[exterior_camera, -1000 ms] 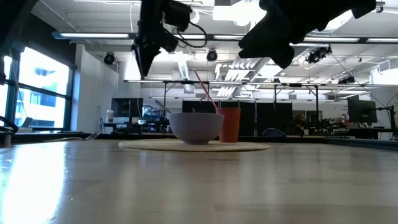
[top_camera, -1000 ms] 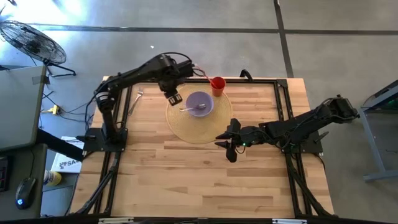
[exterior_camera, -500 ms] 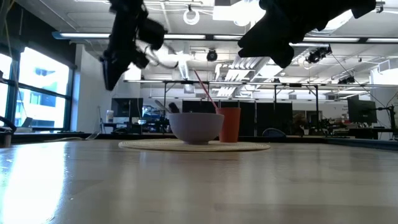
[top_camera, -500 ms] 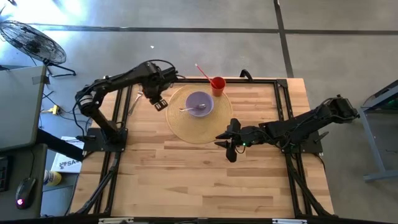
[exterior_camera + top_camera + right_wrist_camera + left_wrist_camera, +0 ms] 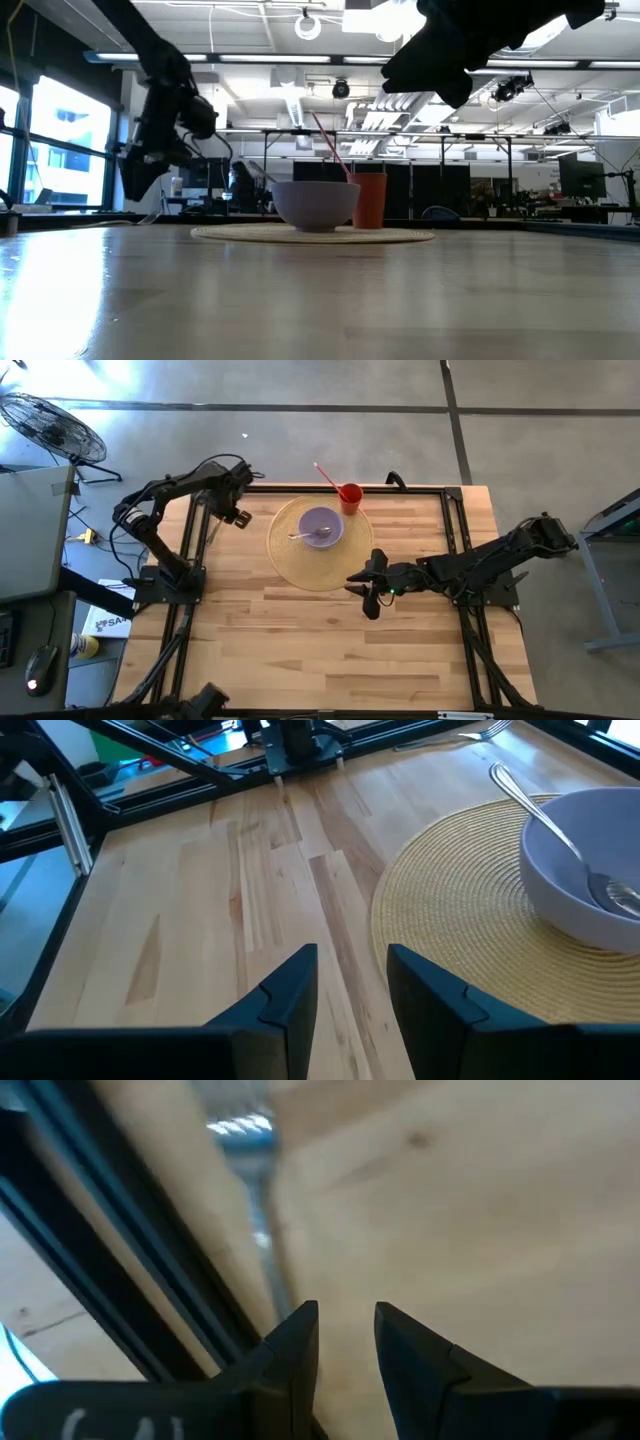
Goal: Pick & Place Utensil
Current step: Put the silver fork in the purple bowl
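A metal fork (image 5: 262, 1210) lies flat on the wood near the table's far-left corner, beside the black frame rail; its tines (image 5: 243, 1127) point away from my left gripper (image 5: 346, 1330). That gripper is open and hovers just above the table, a little to one side of the fork's handle, touching nothing. In the high view it (image 5: 236, 513) is left of the woven mat. A purple bowl (image 5: 321, 527) with a spoon (image 5: 545, 820) in it stands on the mat. My right gripper (image 5: 366, 589) waits open in the air near the mat's near-right edge.
A round woven placemat (image 5: 300, 560) lies at the table's far middle. A red cup (image 5: 349, 497) with a pink straw stands at its far-right edge. Black frame rails (image 5: 190, 560) run along the table's left, right and far sides. Bare wood fills the near half.
My left gripper has swung from beside the bowl toward the table's left edge and come down close to the table by the fork. Bowl, spoon and cup have stayed in place.
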Robot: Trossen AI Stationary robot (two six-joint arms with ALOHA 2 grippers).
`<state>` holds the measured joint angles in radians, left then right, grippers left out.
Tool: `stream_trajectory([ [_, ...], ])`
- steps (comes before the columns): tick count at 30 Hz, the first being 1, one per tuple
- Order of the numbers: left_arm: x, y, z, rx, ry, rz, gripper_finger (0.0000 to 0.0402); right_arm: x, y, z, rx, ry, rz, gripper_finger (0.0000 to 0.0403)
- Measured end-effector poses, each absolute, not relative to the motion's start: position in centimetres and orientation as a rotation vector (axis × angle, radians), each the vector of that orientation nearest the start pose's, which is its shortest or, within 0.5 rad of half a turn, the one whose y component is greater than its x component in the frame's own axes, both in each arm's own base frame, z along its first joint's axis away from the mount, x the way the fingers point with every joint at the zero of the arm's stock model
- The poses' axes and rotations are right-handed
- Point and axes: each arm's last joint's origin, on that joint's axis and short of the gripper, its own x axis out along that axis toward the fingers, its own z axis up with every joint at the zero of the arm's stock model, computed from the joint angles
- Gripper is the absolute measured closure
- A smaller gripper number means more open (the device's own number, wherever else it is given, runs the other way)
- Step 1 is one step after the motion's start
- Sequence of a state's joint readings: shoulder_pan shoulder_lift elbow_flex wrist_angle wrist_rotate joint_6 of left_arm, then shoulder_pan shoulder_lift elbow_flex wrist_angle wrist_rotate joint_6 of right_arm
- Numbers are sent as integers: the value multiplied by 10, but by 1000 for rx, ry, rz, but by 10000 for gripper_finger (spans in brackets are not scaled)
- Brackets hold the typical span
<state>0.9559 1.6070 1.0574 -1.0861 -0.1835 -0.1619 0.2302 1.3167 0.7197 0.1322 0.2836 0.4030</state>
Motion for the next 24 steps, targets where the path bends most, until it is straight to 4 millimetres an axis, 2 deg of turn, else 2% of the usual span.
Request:
stream_trajectory([
  [4, 140, 226, 188, -778, 1469, 1047, 305, 270, 55, 228, 277, 430, -142, 286],
  [12, 144, 236, 188, -726, 1355, 1161, 305, 270, 55, 229, 278, 424, -142, 286],
  [18, 148, 245, 177, -696, 1394, 1210, 305, 270, 55, 229, 278, 424, -142, 286],
  [24, 141, 268, 164, -772, 1436, 1205, 305, 270, 55, 229, 278, 424, -142, 286],
])
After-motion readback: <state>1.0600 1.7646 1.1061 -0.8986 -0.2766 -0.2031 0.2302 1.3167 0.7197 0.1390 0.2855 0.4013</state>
